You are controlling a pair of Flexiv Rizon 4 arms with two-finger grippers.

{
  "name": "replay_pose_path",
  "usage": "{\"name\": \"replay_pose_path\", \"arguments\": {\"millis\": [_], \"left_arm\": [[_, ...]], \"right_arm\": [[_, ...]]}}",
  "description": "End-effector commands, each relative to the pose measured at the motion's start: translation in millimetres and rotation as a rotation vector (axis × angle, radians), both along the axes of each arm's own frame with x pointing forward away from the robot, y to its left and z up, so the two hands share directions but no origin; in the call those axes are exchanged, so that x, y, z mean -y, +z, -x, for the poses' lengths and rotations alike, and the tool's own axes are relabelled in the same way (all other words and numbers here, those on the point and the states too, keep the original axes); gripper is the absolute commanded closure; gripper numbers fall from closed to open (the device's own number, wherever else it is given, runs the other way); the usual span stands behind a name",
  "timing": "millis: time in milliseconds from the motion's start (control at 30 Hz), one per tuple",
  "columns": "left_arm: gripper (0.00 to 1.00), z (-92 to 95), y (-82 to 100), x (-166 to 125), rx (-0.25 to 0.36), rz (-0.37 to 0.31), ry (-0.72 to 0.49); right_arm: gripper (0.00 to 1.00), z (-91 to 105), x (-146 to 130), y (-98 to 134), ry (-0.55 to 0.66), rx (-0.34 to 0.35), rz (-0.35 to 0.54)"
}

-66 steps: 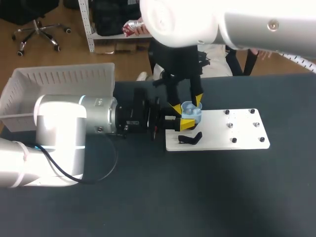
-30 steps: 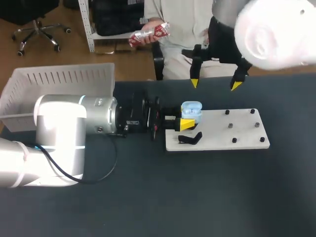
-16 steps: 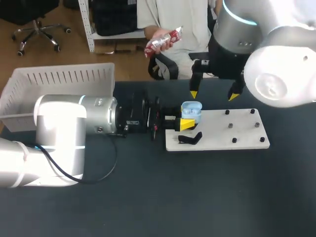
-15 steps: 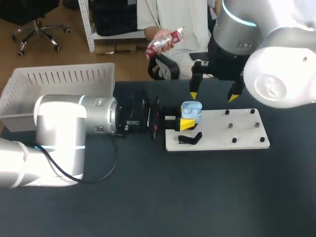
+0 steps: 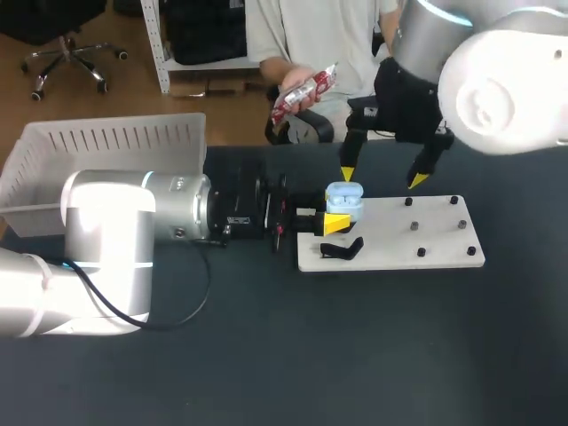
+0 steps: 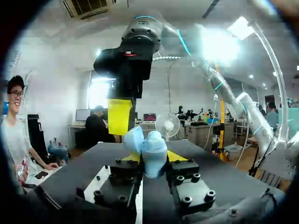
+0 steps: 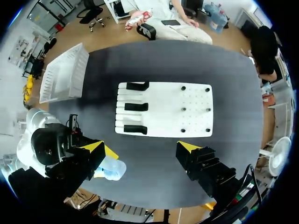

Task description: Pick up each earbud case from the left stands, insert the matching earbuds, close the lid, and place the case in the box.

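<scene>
Left gripper (image 5: 335, 222) clamps the blue earbud case (image 5: 343, 199) from both sides at the white board's (image 5: 426, 240) left edge, lid raised. Right gripper (image 5: 382, 177), down at the case two seconds ago, has moved sideways to near the board's far edge, jaws wide and empty. Insertion appears complete. Lid closing remains, then transfer to the box (image 5: 106, 142).

You are looking at the earbud case (image 6: 148, 150) hiding most of the left gripper's (image 6: 153, 159) yellow tips. Overhead, its contents are showing too small to tell, and the right arm (image 5: 497, 62) is running off the edge.
</scene>
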State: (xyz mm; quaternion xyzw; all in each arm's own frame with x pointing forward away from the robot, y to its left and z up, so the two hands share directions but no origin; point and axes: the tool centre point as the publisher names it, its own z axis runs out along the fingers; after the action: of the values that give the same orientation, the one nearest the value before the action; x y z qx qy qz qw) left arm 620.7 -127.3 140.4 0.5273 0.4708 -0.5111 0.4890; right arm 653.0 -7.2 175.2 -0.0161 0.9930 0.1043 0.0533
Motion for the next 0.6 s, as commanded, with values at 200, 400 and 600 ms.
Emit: {"name": "replay_pose_path", "arguments": {"millis": [200,400,600], "left_arm": [[1.00,0.9,-0.4,0.5,0.002,0.002,0.005],[1.00,0.9,-0.4,0.5,0.002,0.002,0.005],[1.00,0.9,-0.4,0.5,0.002,0.002,0.005]], "right_arm": [[0.00,3.3,8.8,8.6,-0.002,0.002,-0.012],[0.00,1.7,4.9,10.6,0.016,0.026,0.017],[0.00,-14.6,4.5,16.7,0.019,0.058,0.030]]}}
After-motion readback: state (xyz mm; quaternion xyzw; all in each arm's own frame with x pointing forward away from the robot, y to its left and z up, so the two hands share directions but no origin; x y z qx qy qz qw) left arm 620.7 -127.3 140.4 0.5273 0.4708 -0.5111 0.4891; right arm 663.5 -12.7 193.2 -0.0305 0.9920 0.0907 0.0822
